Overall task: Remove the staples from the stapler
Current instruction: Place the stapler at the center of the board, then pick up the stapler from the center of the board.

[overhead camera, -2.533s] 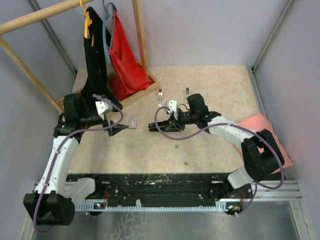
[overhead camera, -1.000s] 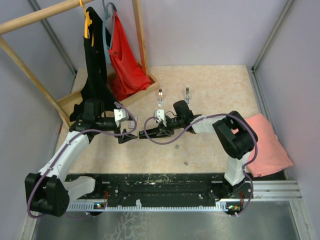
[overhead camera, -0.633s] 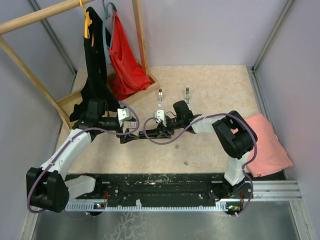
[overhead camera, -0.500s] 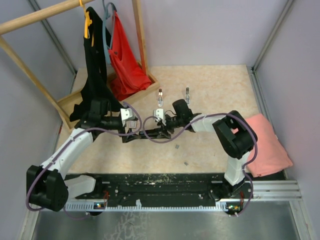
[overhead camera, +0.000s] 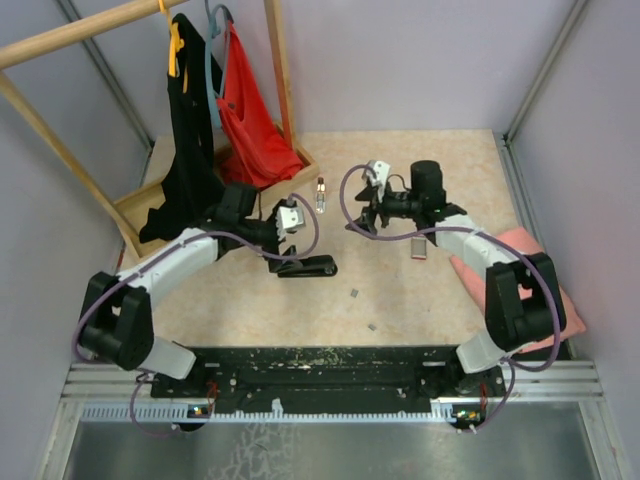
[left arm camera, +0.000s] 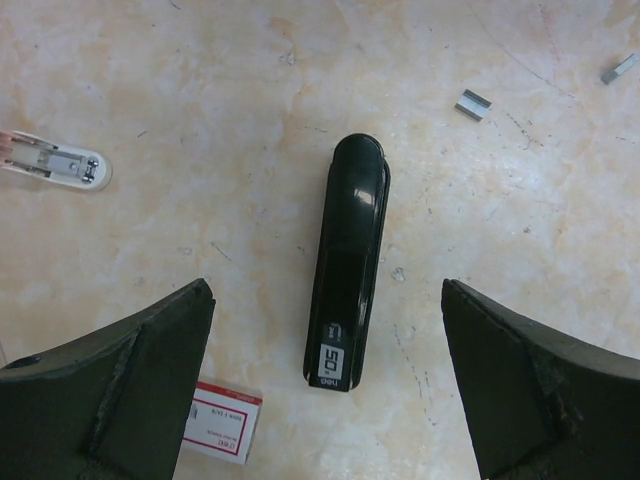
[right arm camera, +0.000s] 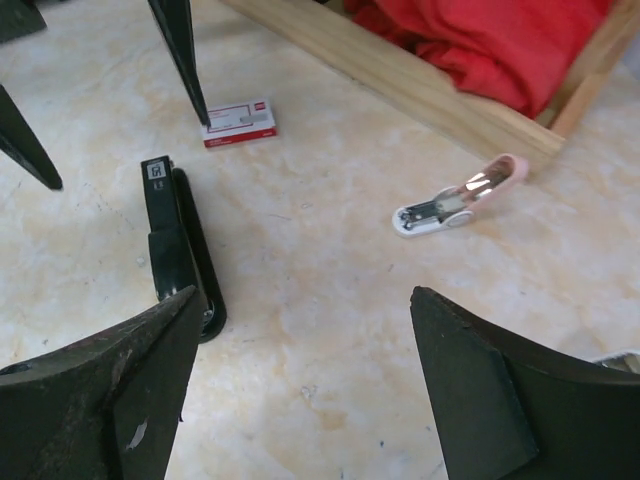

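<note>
Both spread wide, gripping nothing; left claw [left arm camera: 327, 287] poised above the stapler [left arm camera: 347, 262], shut and flat on the counter [left arm camera: 200, 120], probably lining up a pinch on its sides; right claw [right arm camera: 303, 292] off toward the far side, likely leaving room; staples [left arm camera: 472, 104] loose near the stapler's rounded end.

- A robot lab's test cell, not a home or a shop: plain grey-lilac walls [overhead camera: 400, 70] close in three sides of a pale marbled table [overhead camera: 450, 170].
- Metal frame posts [overhead camera: 545, 70] run up the corners.
- The left arm [overhead camera: 180, 255] and right arm [overhead camera: 460, 238], white and black, are bolted to a black rail [overhead camera: 320, 365] at the near edge, with purple cables [overhead camera: 345, 200] looped along them.
- The things set out are an odd mix (clothing beside desk items): a wooden rack [overhead camera: 278, 70] hung with a black garment [overhead camera: 190, 130] and a red garment [overhead camera: 250, 120], a pink cloth [overhead camera: 510, 245], a black stapler [overhead camera: 308, 265] and a small red-and-white box [left arm camera: 222, 422].
</note>
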Robot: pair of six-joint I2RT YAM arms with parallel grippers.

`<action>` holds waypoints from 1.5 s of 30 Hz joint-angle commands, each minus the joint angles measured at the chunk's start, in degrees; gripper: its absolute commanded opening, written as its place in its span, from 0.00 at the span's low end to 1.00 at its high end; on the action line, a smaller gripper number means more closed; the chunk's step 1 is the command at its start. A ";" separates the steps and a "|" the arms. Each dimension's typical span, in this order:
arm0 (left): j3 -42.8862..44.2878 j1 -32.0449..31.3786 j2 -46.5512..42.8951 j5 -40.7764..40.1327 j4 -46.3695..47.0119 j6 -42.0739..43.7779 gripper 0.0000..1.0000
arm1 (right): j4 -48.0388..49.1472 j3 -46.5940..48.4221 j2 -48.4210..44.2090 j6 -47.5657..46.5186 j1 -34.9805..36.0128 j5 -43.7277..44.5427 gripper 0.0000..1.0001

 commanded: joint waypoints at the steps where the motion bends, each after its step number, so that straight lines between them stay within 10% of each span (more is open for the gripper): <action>1: 4.88 -3.73 5.39 -5.47 0.59 1.64 1.00 | 3.79 -1.91 -4.88 7.36 -2.75 -5.20 0.84; 17: 10.02 -14.89 15.84 -17.95 -2.09 7.46 0.94 | 9.62 -5.71 -6.11 18.39 -13.24 -7.80 0.83; 45: 18.56 -18.66 26.89 -22.68 -7.03 3.70 0.53 | 9.61 -5.63 -1.96 20.92 -14.39 -8.15 0.80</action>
